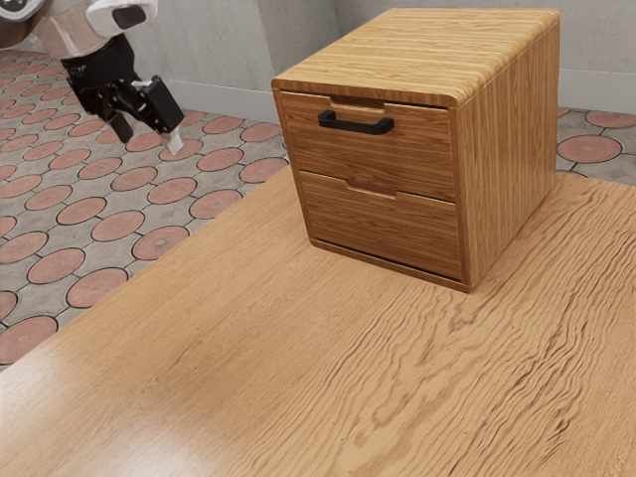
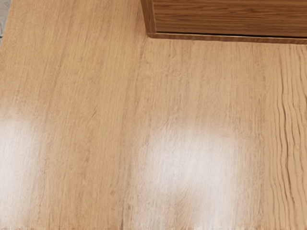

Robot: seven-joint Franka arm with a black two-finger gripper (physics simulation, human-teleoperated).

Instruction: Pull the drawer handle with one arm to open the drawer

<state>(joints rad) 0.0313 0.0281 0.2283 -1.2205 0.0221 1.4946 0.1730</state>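
Note:
A wooden cabinet (image 1: 427, 139) with two drawers stands on the table toward the back right of the exterior view. Its top drawer (image 1: 366, 147) carries a black bar handle (image 1: 356, 123), and the front sits flush with the cabinet. The lower drawer (image 1: 383, 224) is flush too and has no handle. My gripper (image 1: 149, 136) hangs open in the air at the upper left, well to the left of the handle and about level with it, with nothing between its fingers. In the wrist view the cabinet's base (image 2: 225, 19) lies ahead of my hand.
The wooden table (image 1: 328, 378) stretches wide in front of the cabinet, and its surface (image 2: 144, 134) lies below my hand. Beyond the table's left edge is a tiled floor (image 1: 89, 209), with a grey wall behind.

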